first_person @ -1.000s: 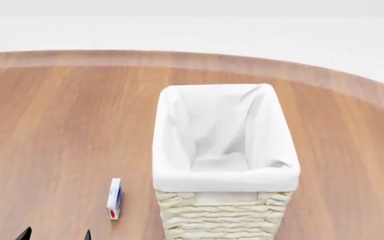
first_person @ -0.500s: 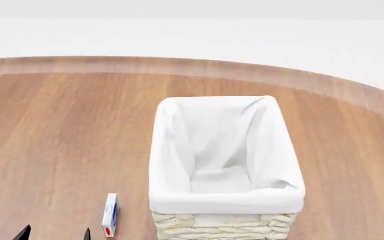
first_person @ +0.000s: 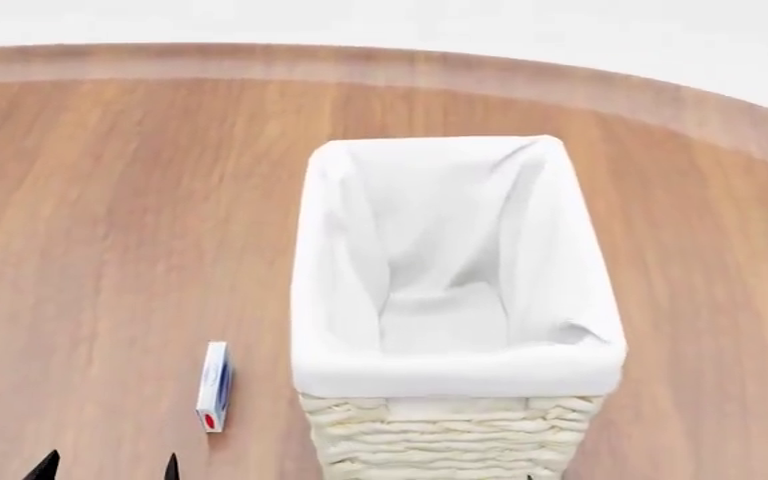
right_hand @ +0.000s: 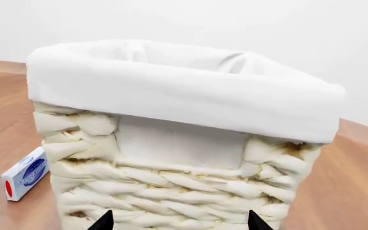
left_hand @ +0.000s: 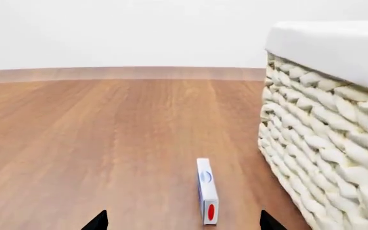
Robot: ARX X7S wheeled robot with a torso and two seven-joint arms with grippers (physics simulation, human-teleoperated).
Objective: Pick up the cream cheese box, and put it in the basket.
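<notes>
Cream cheese box (first_person: 213, 386) stands on its narrow edge on the wood worktop (first_person: 104, 220), just left of the basket (first_person: 454, 300), not touching; red-oval end faces the robot. Left end effector (first_person: 107, 467) low at the near edge, fingers spread, released, box just ahead w/ bare wood to its left. Right end effector (right_hand: 178, 221) also spread, empty, facing the basket's near wicker wall. Worktop's curved far edge runs behind the basket.
</notes>
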